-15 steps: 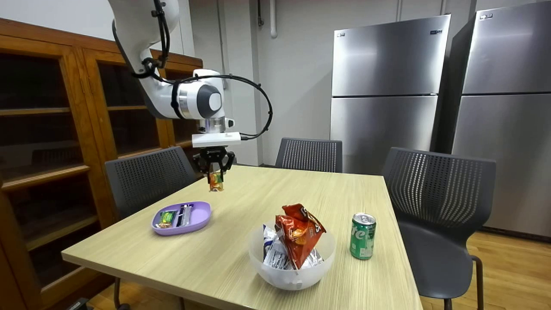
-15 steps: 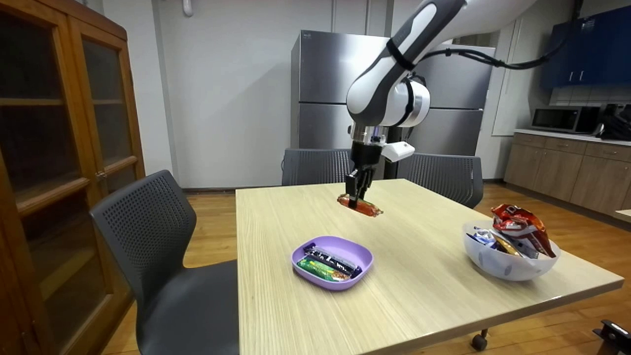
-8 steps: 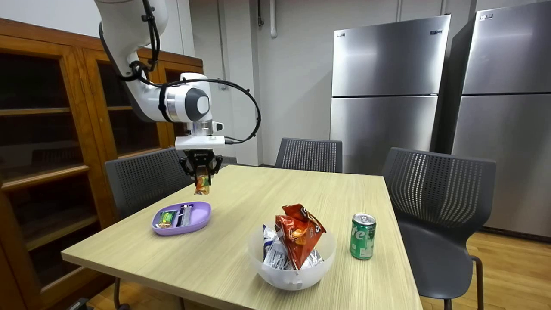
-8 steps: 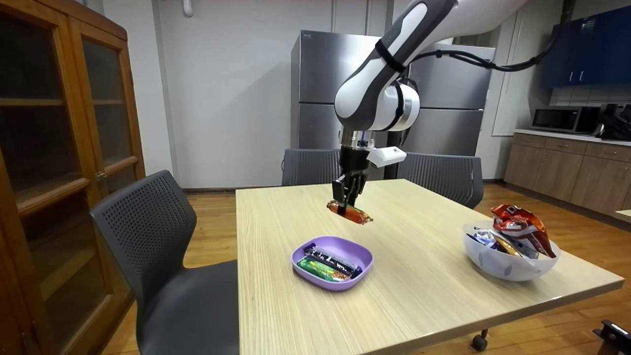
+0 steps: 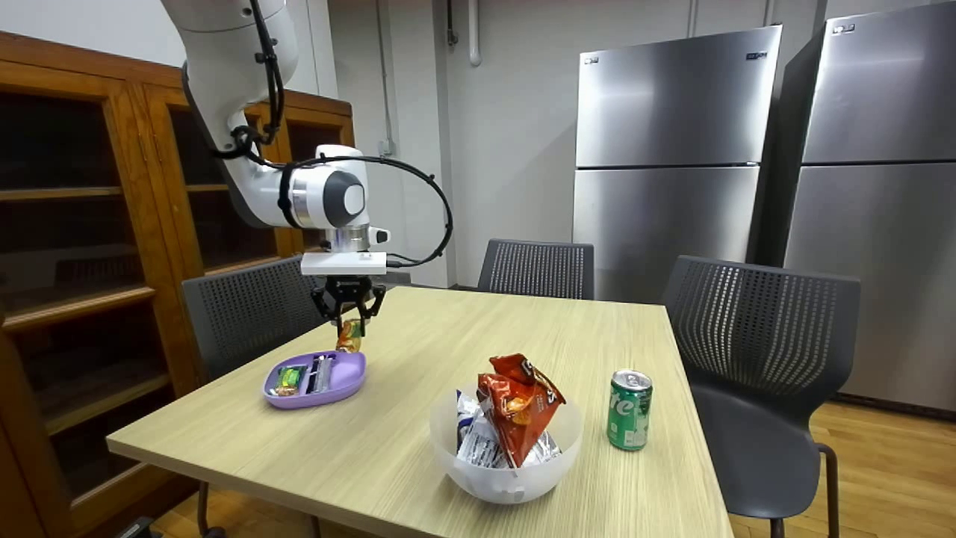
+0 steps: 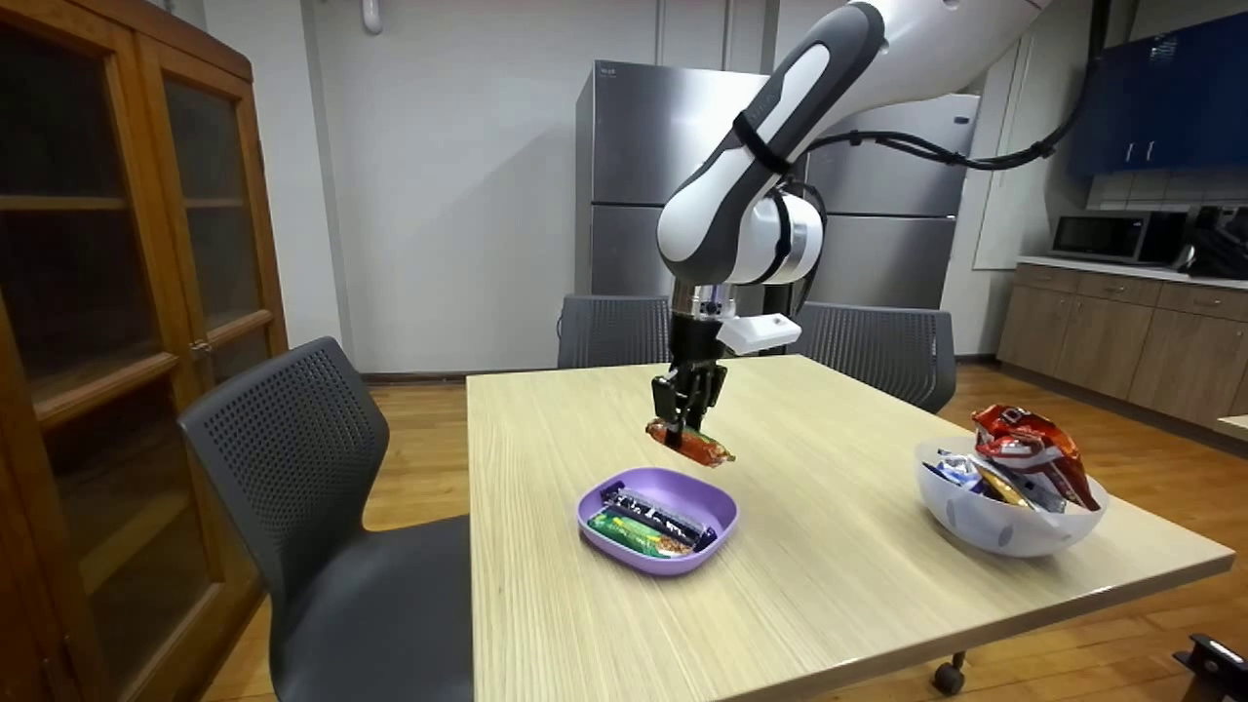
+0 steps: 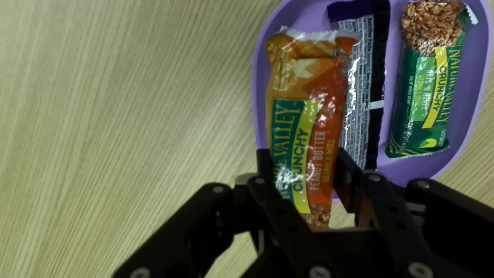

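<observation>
One orange-and-red granola bar in a glossy wrapper (image 7: 308, 116) is pinched across its width by the black two-finger claw (image 7: 303, 164), jaws parted just the bar's width, held off the pale wood-grain tabletop (image 6: 829, 585) near the purple rounded plastic tray (image 6: 704, 499). Tray has a dark-wrapped bar (image 7: 362, 92) and a green-wrapped granola bar (image 7: 424, 92), side by side. Frosted round bowl (image 5: 504, 486), red snack bag (image 5: 520, 407) inside, and green metal can (image 5: 629, 411) sit well apart from it.
</observation>
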